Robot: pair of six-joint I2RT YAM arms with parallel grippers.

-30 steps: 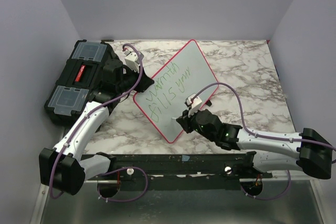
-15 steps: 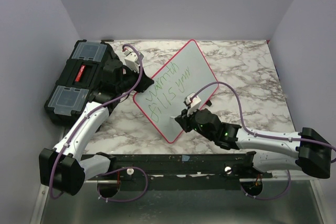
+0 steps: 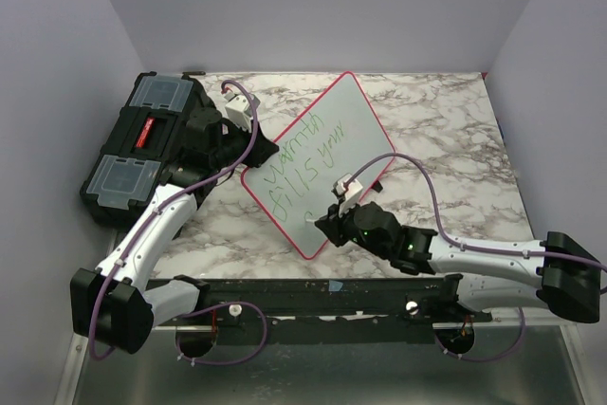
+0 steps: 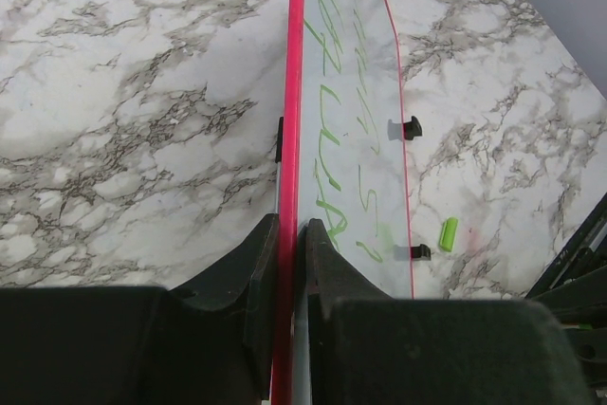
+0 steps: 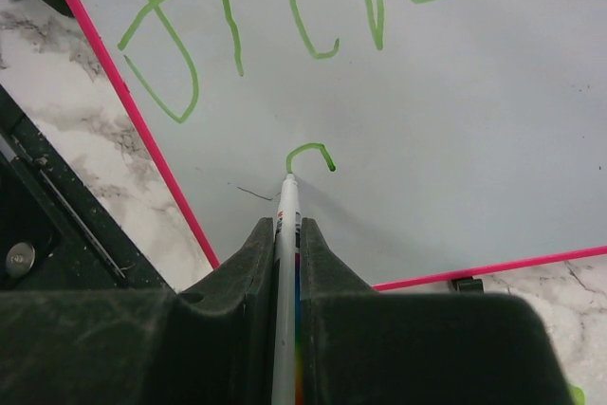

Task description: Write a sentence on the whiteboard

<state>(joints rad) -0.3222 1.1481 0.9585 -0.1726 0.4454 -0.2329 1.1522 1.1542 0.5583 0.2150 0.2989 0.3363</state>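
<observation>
On the whiteboard (image 3: 353,113) pinched by the left gripper (image 4: 289,234), the third line of the sentence (image 5: 311,146) is begun; the marker (image 5: 285,204) clamped in the right gripper (image 5: 287,228) must be drawn onward.

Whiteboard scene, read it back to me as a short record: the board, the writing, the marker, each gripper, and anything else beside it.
whiteboard: turned diagonally, red-pink rim
sentence: green, reads roughly "warmth fills your"; third line so far only one small curved stroke
marker: tip touching the board at the end of that stroke
left gripper: shut on the whiteboard's rim
right gripper: shut on the marker
toolbox: black, left of the board
</observation>
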